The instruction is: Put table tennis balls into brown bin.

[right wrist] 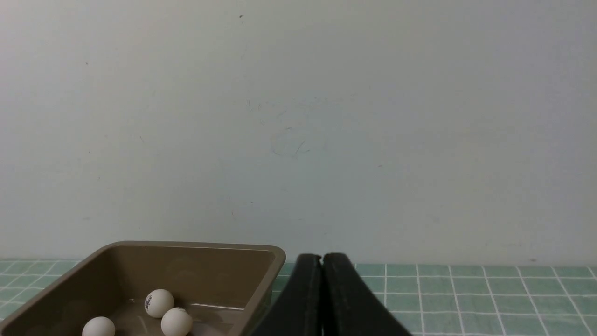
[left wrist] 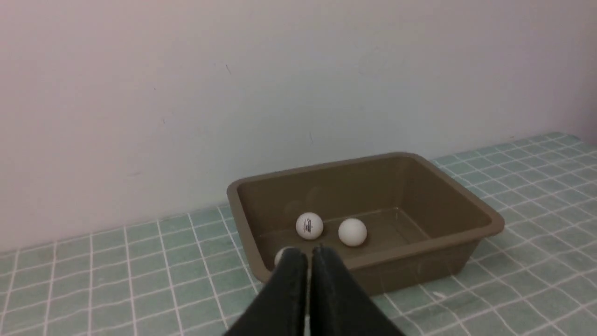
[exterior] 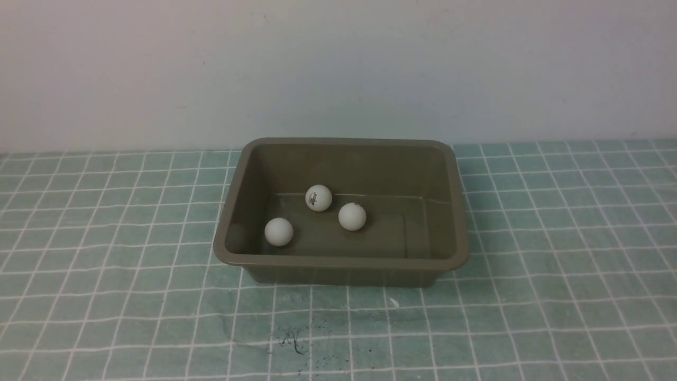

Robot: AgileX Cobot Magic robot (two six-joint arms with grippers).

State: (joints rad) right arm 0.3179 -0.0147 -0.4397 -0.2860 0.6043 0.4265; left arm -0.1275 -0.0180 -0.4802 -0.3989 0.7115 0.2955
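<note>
The brown bin [exterior: 341, 260] stands mid-table with three white table tennis balls inside: one at its near left [exterior: 278, 232], one with a dark logo further back [exterior: 319, 198], one to the right of that [exterior: 352, 216]. Neither arm shows in the front view. In the left wrist view my left gripper [left wrist: 308, 254] is shut and empty, short of the bin [left wrist: 471, 205]; it hides most of one ball [left wrist: 280, 255], while two others [left wrist: 309, 226] [left wrist: 352, 232] show. In the right wrist view my right gripper [right wrist: 322, 257] is shut and empty, beside the bin [right wrist: 186, 246].
A green cloth with a white grid [exterior: 555, 264] covers the table. A plain pale wall [exterior: 338, 69] rises right behind the bin. Dark scuff marks [exterior: 291, 341] lie on the cloth near the front edge.
</note>
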